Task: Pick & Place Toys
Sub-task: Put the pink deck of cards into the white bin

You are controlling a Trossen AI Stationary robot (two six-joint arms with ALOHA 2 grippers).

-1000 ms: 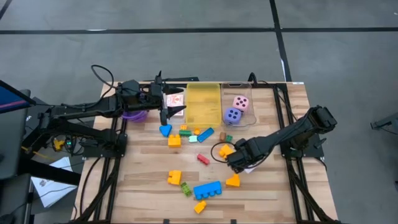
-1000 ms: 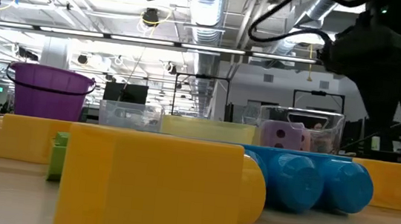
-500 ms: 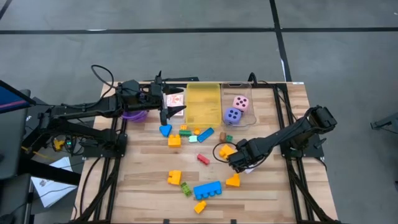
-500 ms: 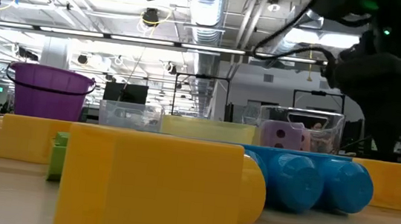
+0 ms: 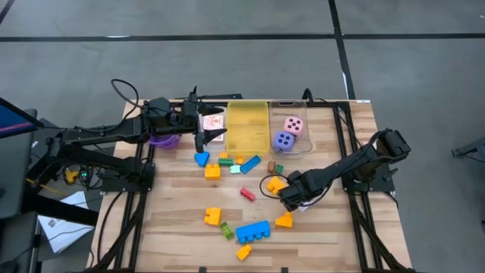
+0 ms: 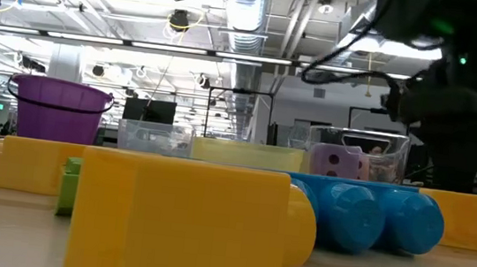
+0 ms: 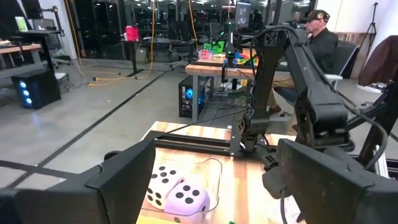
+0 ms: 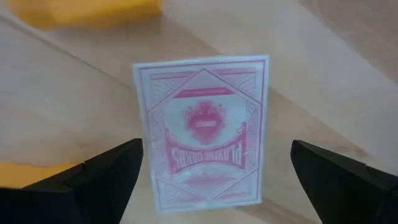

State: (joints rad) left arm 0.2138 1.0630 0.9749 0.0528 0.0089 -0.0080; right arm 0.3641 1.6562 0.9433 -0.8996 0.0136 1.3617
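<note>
The right hand (image 5: 292, 199) sits low over the counter (image 5: 326, 227) at lower right of centre in the high view, fingers spread wide and holding nothing. A red-and-white playing card (image 8: 203, 130) lies flat between its fingertips. The left hand (image 5: 203, 136), open and empty, hovers at upper left by the bins.

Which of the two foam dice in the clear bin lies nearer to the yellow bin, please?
The purple die: in the high view it sits at the clear bin's corner beside the yellow bin, while the pink die lies farther from it.
</note>
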